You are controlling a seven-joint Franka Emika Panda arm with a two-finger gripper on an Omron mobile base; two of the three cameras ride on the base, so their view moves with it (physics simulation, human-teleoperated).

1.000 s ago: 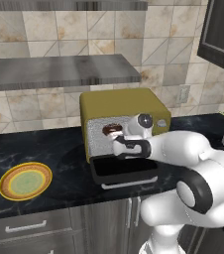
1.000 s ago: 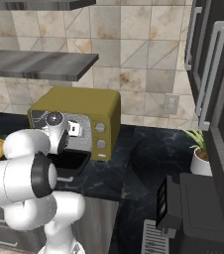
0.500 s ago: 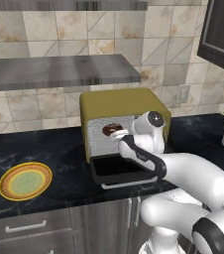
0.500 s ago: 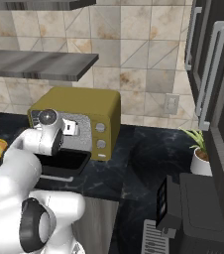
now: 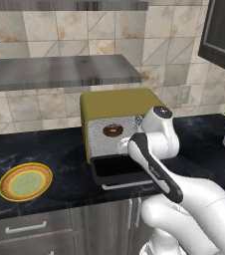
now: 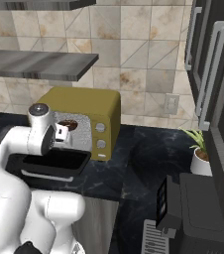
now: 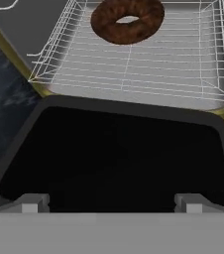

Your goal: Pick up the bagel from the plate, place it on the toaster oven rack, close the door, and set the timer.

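Pincer (image 7: 112, 201) spread wide, arm angled down over door (image 7: 114, 154).

The white arm rises from the base, bends sharply at the elbow and folds back downward at the wrist. The claw (image 7: 111, 201) points forward and down. Its two fingertips (image 7: 33, 202) stand wide apart at full spread, with nothing gripped between them.
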